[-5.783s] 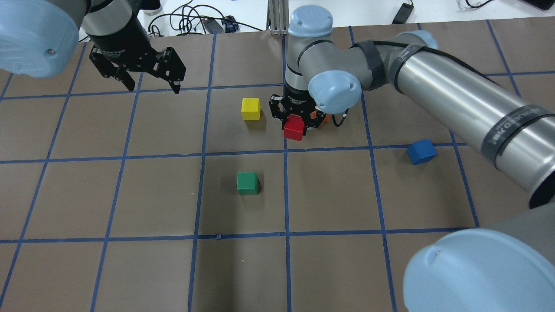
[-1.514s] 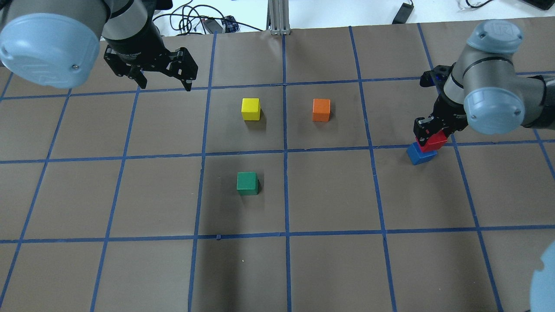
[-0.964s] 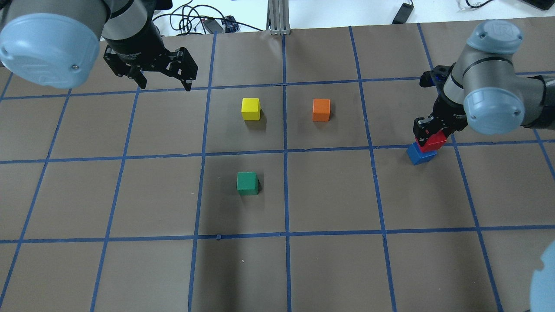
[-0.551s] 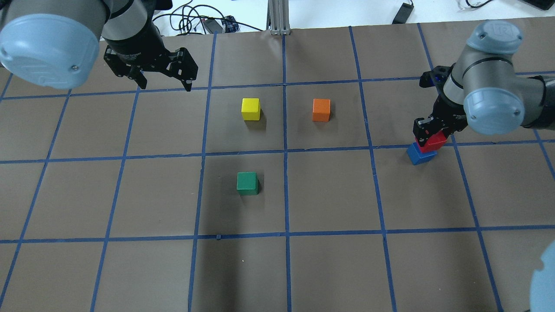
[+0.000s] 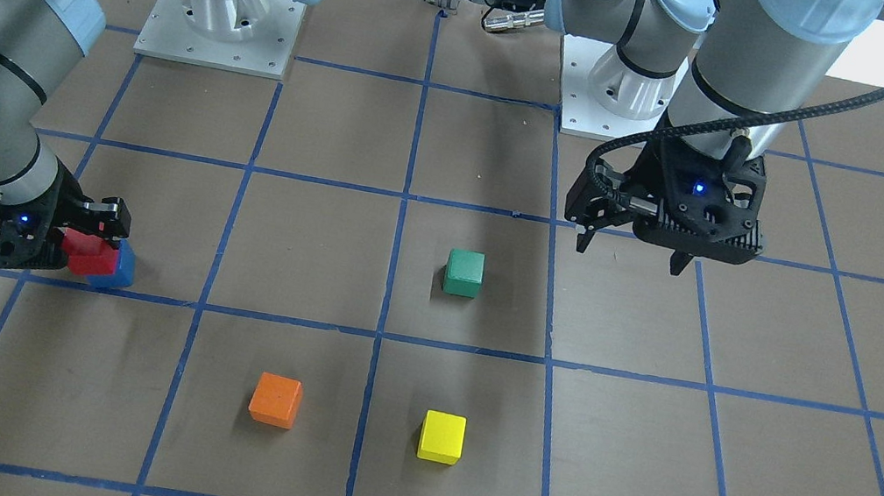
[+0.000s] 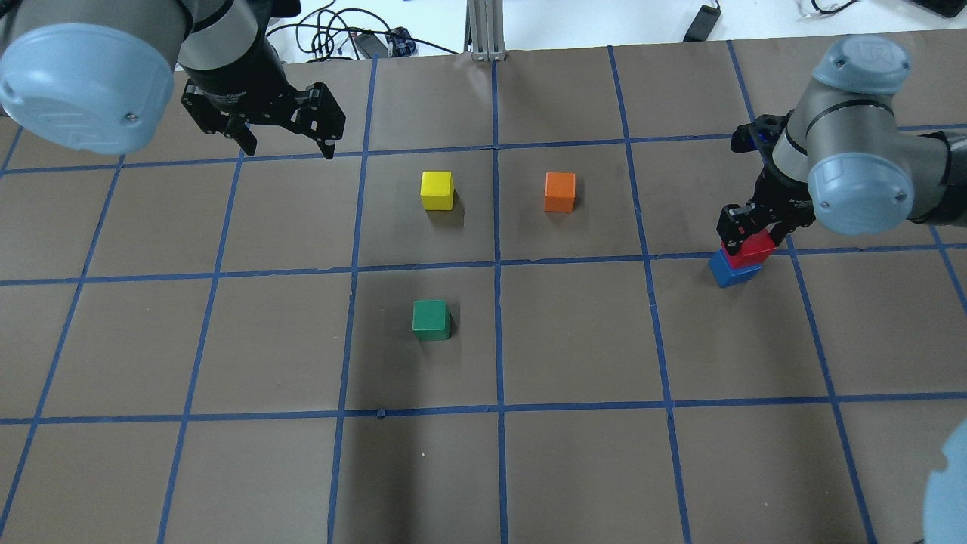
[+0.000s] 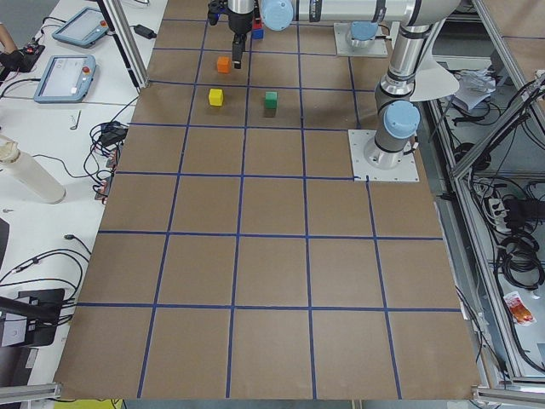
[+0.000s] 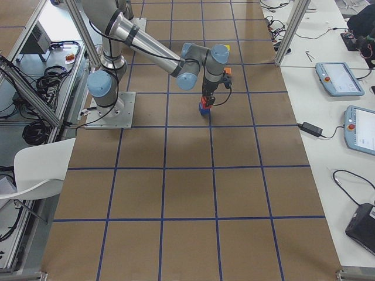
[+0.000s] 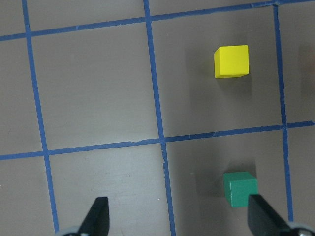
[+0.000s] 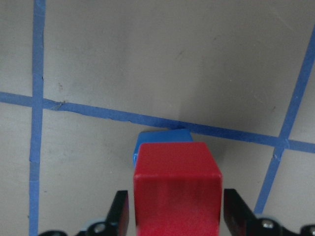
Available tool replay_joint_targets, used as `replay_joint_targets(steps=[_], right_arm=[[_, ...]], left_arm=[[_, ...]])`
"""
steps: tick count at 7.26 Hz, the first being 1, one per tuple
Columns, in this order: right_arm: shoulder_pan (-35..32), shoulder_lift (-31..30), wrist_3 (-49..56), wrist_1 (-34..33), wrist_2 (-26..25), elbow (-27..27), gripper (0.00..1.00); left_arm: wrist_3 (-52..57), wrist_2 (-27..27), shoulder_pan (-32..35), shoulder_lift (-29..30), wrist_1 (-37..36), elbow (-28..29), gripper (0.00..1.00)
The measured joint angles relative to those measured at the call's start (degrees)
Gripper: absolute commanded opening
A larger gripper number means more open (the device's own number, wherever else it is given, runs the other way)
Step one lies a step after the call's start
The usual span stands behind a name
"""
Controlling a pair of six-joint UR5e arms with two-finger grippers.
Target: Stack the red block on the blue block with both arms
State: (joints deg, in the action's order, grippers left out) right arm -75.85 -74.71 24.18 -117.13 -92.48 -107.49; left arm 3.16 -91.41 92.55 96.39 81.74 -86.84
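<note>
Right tool [image 10: 176,223] straddles the red block [image 10: 177,167]; I see slivers of gap at both fingers and cannot tell clamped from released | red block rests on the blue block [image 10: 158,136], on my desk's [image 6: 574,340] right side | left tool [image 6: 288,151] released, empty, above desk

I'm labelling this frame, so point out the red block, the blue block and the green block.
red block [image 6: 755,250]: overhead exterior view, on its uncovered red surface.
blue block [image 6: 729,273]: overhead exterior view, on its near face.
green block [image 6: 430,316]: overhead exterior view, middle of its top face.
</note>
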Motion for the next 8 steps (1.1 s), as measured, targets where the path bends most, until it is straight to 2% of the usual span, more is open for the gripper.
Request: replay_joint_targets(steps=[1,4,6,8], right_arm=[[0.0,-0.1,-0.2,0.1,-0.1,0.2,0.99],[-0.2,-2.6,-0.8,2.9,0.0,2.8,1.00],[-0.4,-6.3,-1.1,12.4,-0.2,8.5,1.00],[-0.5,-8.8,-1.4,24.4,-1.4,17.5,1.00]], left_arm=[[0.0,0.0,0.0,0.0,0.0,0.0,1.00],[0.0,0.0,0.0,0.1,-0.1,0.1,1.00],[0.3,0.0,-0.3,0.0,-0.1,0.1,1.00],[0.3,0.0,-0.4,0.0,-0.2,0.0,1.00]])
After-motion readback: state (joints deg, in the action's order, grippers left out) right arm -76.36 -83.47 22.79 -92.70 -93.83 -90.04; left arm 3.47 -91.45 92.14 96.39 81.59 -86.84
